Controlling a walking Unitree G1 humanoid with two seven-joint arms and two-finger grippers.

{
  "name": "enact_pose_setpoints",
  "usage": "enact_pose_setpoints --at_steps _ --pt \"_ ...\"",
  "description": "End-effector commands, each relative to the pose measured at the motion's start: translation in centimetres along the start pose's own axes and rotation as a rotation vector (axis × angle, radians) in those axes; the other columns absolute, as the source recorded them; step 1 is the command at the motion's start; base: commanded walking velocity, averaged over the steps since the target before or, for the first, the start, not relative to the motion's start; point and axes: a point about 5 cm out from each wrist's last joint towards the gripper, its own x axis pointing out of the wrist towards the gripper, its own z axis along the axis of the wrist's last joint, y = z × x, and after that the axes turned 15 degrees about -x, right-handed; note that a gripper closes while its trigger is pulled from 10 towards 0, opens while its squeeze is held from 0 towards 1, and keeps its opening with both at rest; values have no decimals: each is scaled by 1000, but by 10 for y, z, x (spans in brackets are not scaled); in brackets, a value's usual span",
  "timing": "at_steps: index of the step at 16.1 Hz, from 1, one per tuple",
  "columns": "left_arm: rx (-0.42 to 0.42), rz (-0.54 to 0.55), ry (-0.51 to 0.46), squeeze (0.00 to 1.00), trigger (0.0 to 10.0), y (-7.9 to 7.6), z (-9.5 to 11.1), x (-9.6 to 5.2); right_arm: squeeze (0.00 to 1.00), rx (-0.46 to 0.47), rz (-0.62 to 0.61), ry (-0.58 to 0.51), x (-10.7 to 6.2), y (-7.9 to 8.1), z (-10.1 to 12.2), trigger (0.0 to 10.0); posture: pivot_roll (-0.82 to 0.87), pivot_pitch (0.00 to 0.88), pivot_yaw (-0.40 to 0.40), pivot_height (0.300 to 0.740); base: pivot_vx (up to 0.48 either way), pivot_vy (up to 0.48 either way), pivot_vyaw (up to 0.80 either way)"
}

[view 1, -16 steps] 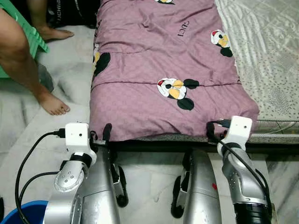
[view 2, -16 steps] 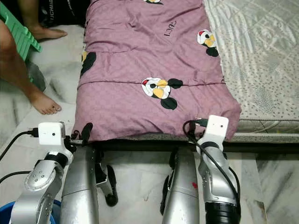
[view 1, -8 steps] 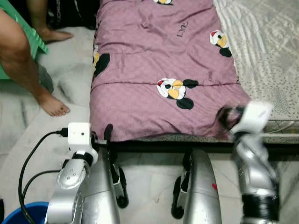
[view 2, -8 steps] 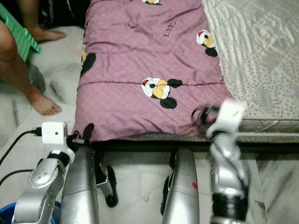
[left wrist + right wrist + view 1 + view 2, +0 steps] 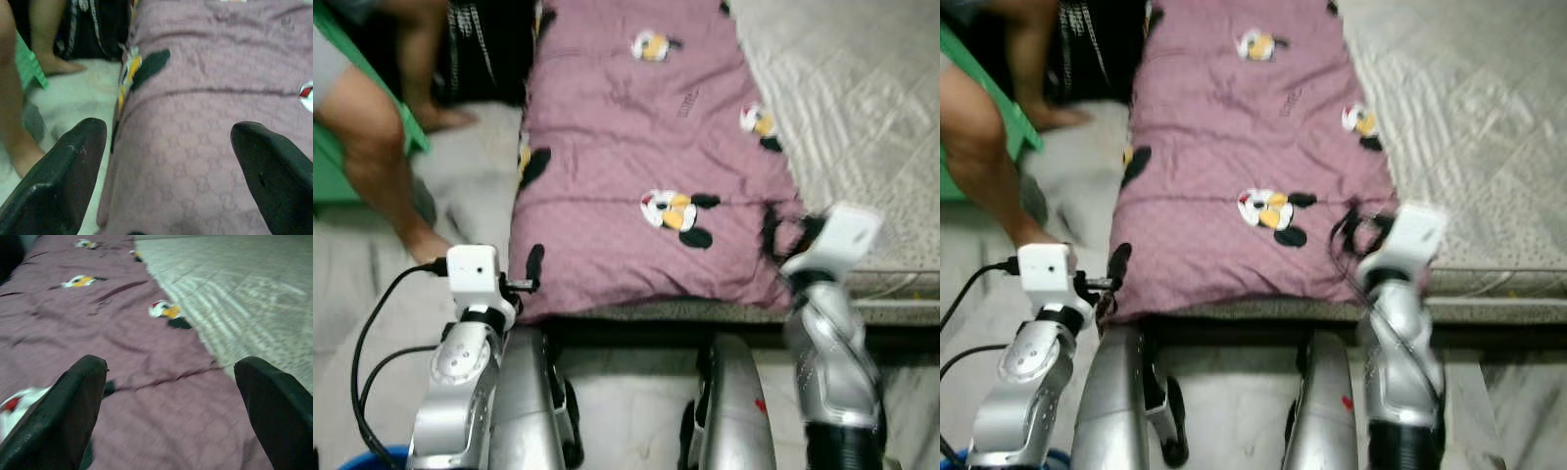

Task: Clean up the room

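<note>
Bed (image 5: 862, 108): pale patterned mattress. Purple quilt (image 5: 636, 157): cartoon-printed, spread lengthwise along the bed's left side, near hem at the mattress edge. Person's leg (image 5: 382, 147): on the floor left of the bed. Left gripper (image 5: 166, 161), right gripper (image 5: 171, 396): fingers spread wide, holding nothing, poised over the quilt's near corners. Step, judged: handling the quilt; whether closing or letting go, unsettled.

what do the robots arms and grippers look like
Both arms are silver metal, each wrist topped by a white boxy camera block with black cables looping off it. The left gripper and right gripper each have two long, rounded black fingers.
</note>
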Motion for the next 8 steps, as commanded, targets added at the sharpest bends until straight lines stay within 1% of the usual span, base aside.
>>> enact_pose_setpoints --at_steps 1,3,4,6,8 --pt "-3 21 12 0 10000 6 -5 -3 0 7 16 -29 -5 0 3 10000 -1 42 4 553 0 0 0" --pt "-5 17 3 0 10000 6 -6 2 0 44 42 -27 -11 6 -4 10000 -6 19 10 553 0 0 0" --pt "-10 3 -15 0 10000 2 -4 8 0 52 67 -46 -14 11 -3 10000 -9 10 12 553 0 0 0" --pt "-17 -19 -37 0 10000 -4 1 15 0 52 89 -63 -13 16 -1 10000 -19 0 14 573 0 0 0" --pt "-21 -28 -42 0 10000 -7 0 19 0 52 99 -78 -11 15 1 10000 -30 0 14 598 0 0 0"
